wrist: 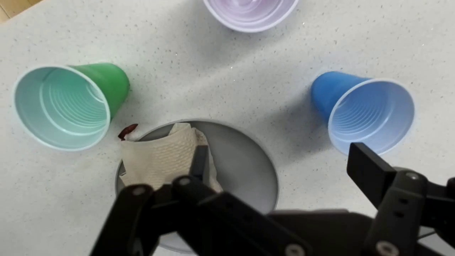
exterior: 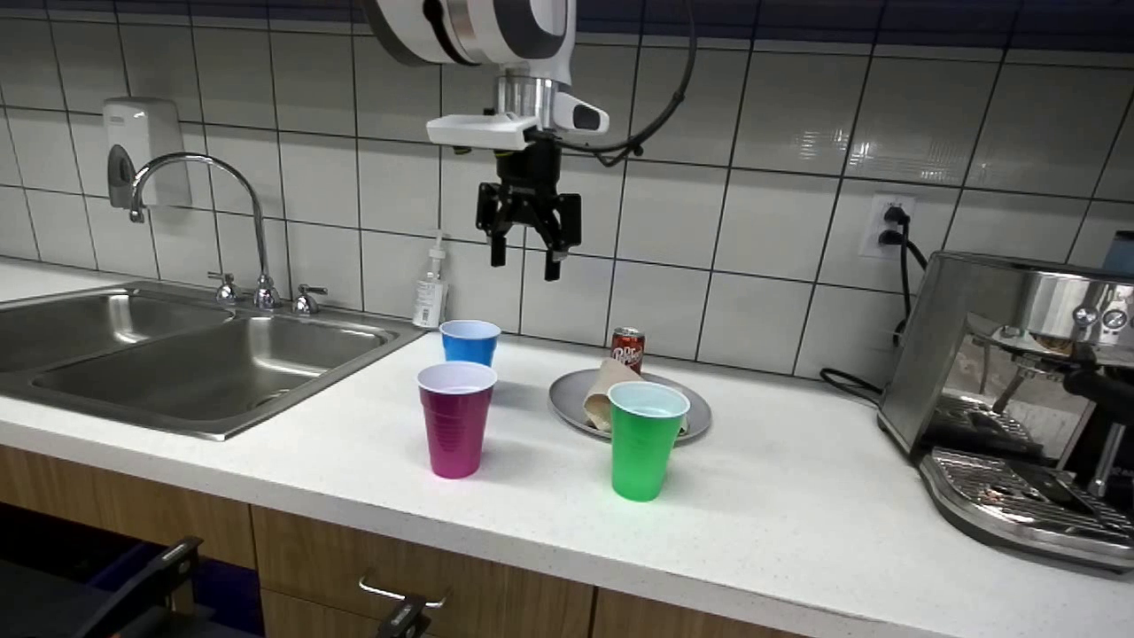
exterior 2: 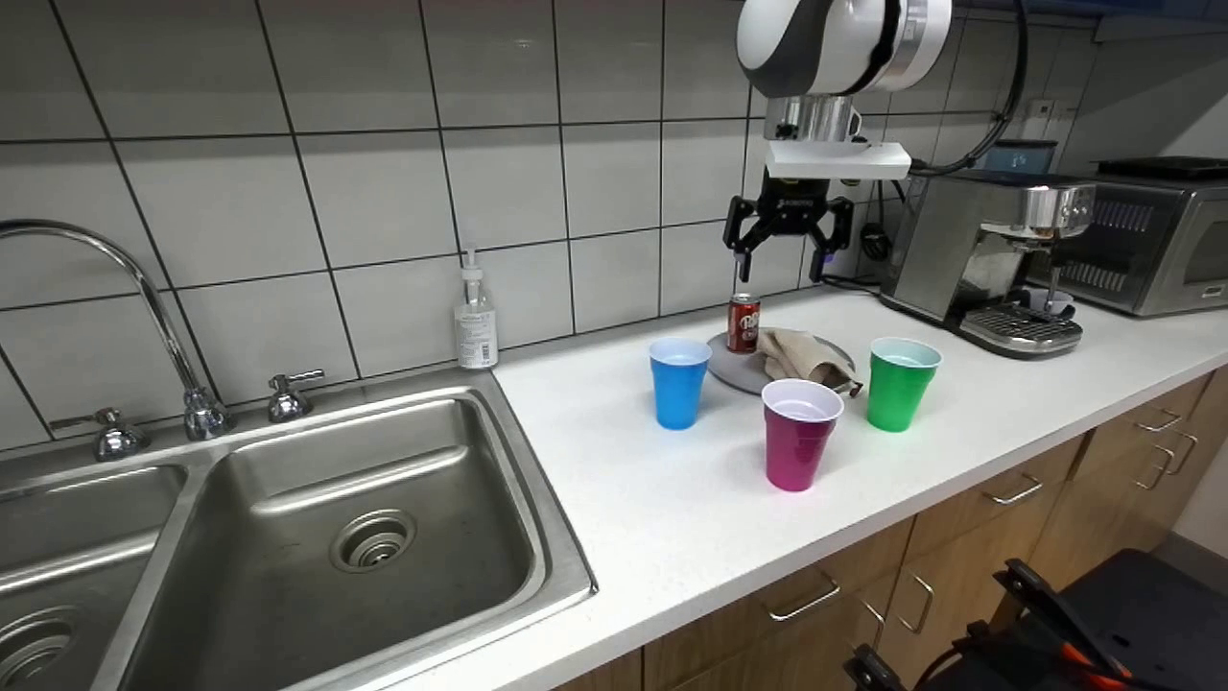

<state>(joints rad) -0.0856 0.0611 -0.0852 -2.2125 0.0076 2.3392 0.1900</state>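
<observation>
1. White tiled wall (exterior: 780,221) backs a pale speckled countertop (exterior: 797,496).
2. Gripper (exterior: 525,260): suspended well above the countertop, its fingers spread wide apart.
3. Grey plate (wrist: 245,160): on the countertop below the gripper, bearing a crumpled tan napkin (wrist: 163,153) that reaches over the rim.
4. Soda can (exterior 2: 743,323): red, upright, at the plate's edge nearest the wall; whether its base rests on the plate cannot be fairly judged.
5. Green cup (exterior: 645,456), blue cup (exterior 2: 679,392) and magenta cup (exterior: 456,432): all upright on the countertop, standing apart from one another.
6. Steel sink (exterior 2: 556,547) and pump bottle (exterior 2: 476,331): on the blue cup's side. Espresso machine (exterior 2: 940,250): on the green cup's side.
</observation>
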